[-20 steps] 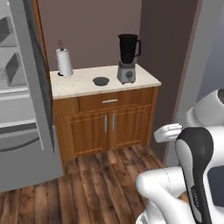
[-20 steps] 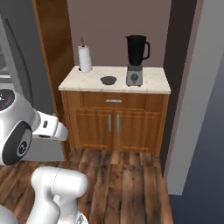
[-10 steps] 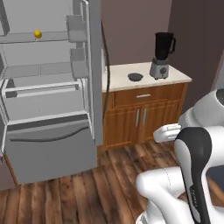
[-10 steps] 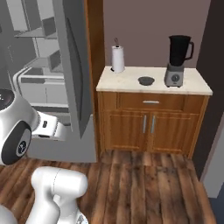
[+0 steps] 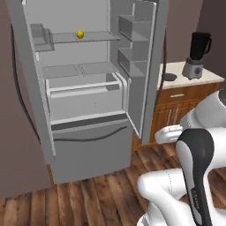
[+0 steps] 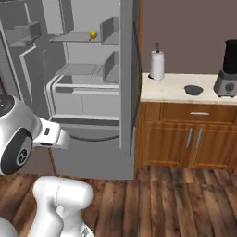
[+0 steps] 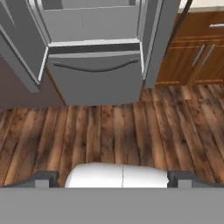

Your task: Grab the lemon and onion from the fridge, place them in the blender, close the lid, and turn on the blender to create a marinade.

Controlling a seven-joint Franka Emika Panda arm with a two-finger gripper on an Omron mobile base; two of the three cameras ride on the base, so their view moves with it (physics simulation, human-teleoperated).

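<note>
left base view: the fridge stands open, both doors swung wide, pale shelves and a drawer front below. the lemon sits on an upper shelf, toward the back. i can't make out the onion on any shelf. far right, the blender stands on the pale counter of a wooden cabinet, with the lid lying flat on the counter to its left, apart from the jar.

right base view: the same open fridge at left with the lemon on the high shelf. on the counter stand a paper-towel roll, then the lid, then the blender at the far right edge. the jar's mouth is cut off by the frame, so i can't tell whether anything is inside.

hand view: the gripper points down at the wood floor in front of the fridge's lower drawer; its two tips sit far apart at the bottom corners, jaws spread wide with nothing between them.

as i judge it, the task is barely begun: the fridge is open, but no fruit is picked, the lid is off, and the blender is untouched. reaching up for the lemon looks the likely first step.
</note>
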